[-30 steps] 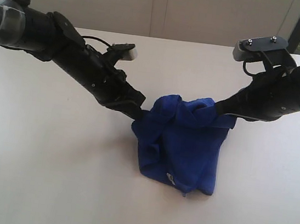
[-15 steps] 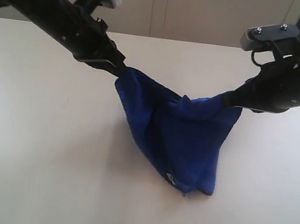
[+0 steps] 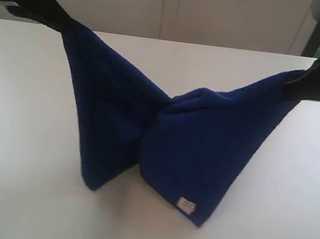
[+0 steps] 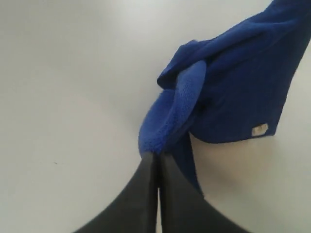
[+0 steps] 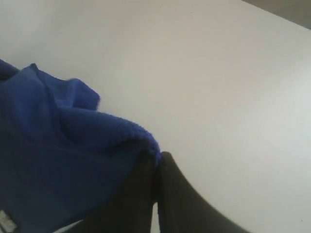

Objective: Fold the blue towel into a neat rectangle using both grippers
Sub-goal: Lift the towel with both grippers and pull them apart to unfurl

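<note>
At both tight-closed tools (image 4: 156,156) (image 5: 156,159): blue towel (image 3: 204,143)

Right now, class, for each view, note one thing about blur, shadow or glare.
Exterior view: the blue towel loses fold detail in darkness; soft shadow beneath. Left wrist view: left gripper blurred, featureless black. Right wrist view: right gripper blurred, table washed out.

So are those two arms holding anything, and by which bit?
Yes, the blue towel. The left gripper pinches one raised corner, the right gripper the other; the rest hangs below.
</note>
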Controlling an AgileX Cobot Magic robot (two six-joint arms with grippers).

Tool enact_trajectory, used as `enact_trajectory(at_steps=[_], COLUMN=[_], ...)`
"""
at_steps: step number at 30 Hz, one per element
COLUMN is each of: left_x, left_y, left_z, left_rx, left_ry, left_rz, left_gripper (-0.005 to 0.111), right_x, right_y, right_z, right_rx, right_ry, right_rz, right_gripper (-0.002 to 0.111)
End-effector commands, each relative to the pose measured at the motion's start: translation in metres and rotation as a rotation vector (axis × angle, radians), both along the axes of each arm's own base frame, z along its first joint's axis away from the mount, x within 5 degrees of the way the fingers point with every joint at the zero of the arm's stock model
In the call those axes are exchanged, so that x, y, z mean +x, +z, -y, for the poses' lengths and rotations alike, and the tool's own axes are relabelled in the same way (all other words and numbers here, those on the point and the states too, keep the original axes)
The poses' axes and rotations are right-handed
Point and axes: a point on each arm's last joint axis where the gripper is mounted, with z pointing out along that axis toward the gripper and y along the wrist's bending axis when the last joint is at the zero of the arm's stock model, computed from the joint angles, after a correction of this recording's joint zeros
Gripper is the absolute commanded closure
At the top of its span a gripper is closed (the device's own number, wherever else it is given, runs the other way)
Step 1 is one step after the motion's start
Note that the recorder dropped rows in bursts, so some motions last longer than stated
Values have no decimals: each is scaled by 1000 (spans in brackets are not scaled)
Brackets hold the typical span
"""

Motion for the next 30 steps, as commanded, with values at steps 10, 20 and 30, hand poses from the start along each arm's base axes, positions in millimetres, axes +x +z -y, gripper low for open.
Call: enact_trajectory(at_steps=[10,20,30], left_x=[-73,-158,-234], left_y=[56,67,72], left_z=[-33,-57,-95], left_rx=[78,52,86], left_ry=[159,239,509], left_rz=[155,261,332], left_gripper=[107,107,107], right_x=[-67,-128,-190], right_y=[43,67,86], right_z=[27,43,58], right_rx=[-67,-27,81], right_ry=[-90,-121,-183], right_rz=[112,224,331], right_gripper=[108,108,108])
